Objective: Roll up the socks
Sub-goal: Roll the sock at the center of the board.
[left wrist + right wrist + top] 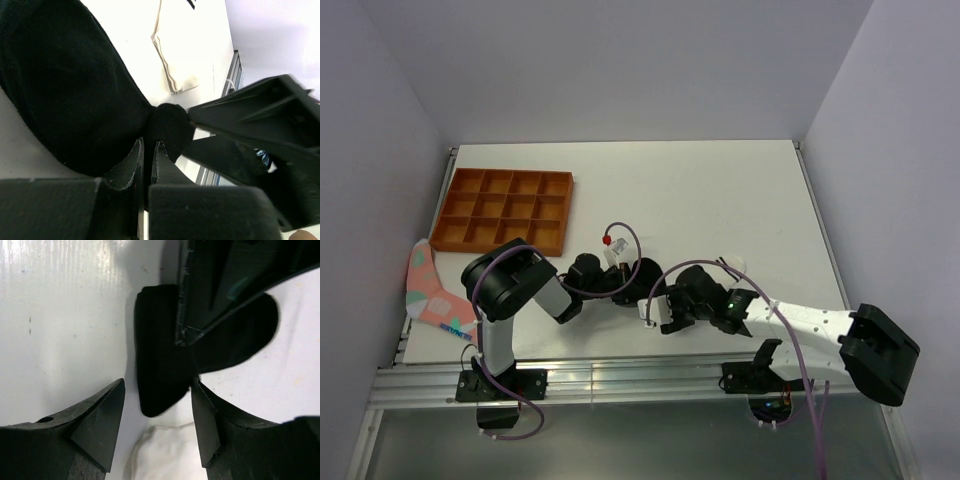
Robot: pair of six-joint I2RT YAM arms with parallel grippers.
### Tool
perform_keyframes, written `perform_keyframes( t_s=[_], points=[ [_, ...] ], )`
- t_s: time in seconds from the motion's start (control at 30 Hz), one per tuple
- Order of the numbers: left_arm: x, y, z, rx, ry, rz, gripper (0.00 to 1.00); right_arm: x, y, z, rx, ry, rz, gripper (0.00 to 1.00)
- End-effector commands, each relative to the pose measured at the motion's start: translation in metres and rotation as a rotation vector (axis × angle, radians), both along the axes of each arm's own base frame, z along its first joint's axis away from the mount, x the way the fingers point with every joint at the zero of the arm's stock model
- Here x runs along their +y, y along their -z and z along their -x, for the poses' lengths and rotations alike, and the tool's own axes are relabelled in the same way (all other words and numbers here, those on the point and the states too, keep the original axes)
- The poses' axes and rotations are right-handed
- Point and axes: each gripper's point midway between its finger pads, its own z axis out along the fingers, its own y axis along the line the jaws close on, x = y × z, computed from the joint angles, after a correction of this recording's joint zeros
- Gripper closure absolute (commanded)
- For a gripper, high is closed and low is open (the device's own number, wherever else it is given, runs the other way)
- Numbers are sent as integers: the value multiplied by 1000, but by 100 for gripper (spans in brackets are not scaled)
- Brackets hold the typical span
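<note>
Sock (65, 85) (black one) clamped in left hand (148, 146); right hand (158, 384) spread wide astride its end.

Pretty clearly a robotics lab test cell: plain white table (720, 190) boxed in by bare walls (620, 70), left arm (505, 290) and right arm (810, 325) bolted to a near-edge aluminium rail (620, 380), purple cables (700, 263) looping everywhere.
</note>
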Motion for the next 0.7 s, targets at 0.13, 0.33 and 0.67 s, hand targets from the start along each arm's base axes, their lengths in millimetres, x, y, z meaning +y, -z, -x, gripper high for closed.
perform_keyframes(
  t_s=[0.13,0.33,0.67],
  points=[
    [63,101,70,295,73,-377,100,11,-51,-1,-44,-11,-102,38],
    [63,101,68,291,72,-377,100,12,-38,5,-2,-36,-57,37],
    [65,104,70,301,79,-370,100,11,-4,3,-15,-61,19,37]
  ],
)
